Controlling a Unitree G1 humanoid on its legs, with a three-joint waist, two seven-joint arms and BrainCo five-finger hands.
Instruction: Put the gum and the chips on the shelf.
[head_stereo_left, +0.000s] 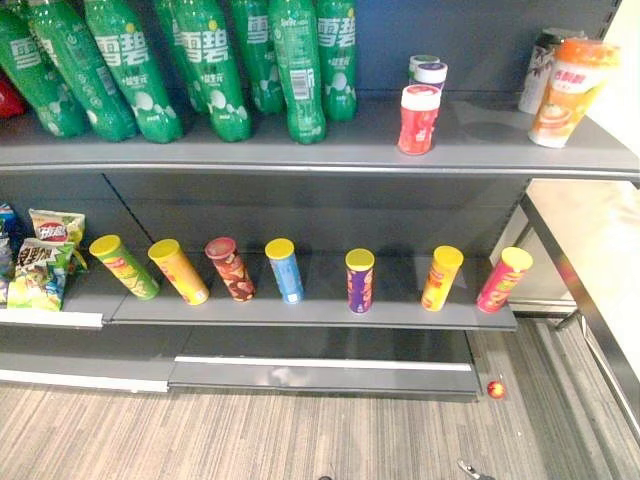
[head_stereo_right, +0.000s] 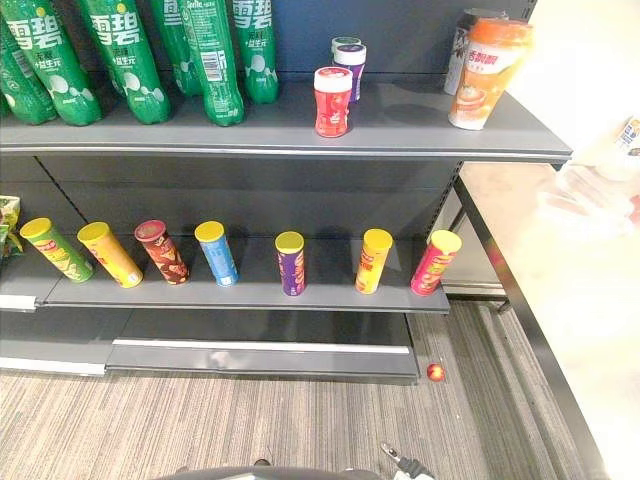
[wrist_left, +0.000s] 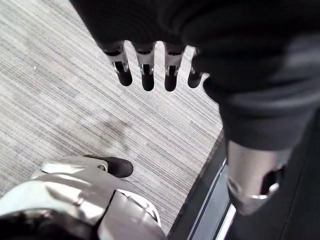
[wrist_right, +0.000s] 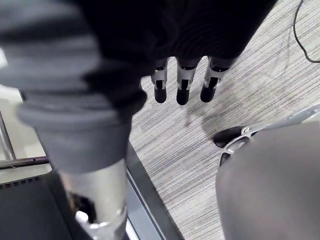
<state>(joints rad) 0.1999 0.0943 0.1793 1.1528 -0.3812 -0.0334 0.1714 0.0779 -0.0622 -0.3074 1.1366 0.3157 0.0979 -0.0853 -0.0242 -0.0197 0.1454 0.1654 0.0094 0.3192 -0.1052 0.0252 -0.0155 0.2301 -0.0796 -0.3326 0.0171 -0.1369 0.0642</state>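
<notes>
Fingers first: my left hand (wrist_left: 146, 70) is hanging over the striped carpet (head_stereo_left: 250, 430) with its fingers straight and slack, gripping nothing. My right hand (wrist_right: 183, 85) is hanging the same way, loose and carrying nothing.

Ahead of me, a red gum jar (head_stereo_left: 419, 118) is standing on the upper shelf (head_stereo_left: 300, 150), right of the middle and close to the front edge. Two more lidded jars are sitting just behind it. Green bottles (head_stereo_left: 210, 60) are crowding the left and middle of that shelf, and an orange cup (head_stereo_left: 567, 90) is standing at its right end.

Seven chip tubes (head_stereo_left: 360, 280) are standing in a row, spaced apart, along the front edge of the lower shelf (head_stereo_left: 320, 308). Snack bags (head_stereo_left: 40, 260) are leaning at its left end.

Judging by this, I am looking at a job that appears finished: gum and chips are both sitting on shelves, and I am finding none off them. A small red round thing (head_stereo_left: 496, 389) is lying on the carpet below the lower shelf's right corner. I cannot tell what it is. If it belongs to the task, it is the one piece I am leaving undone.
</notes>
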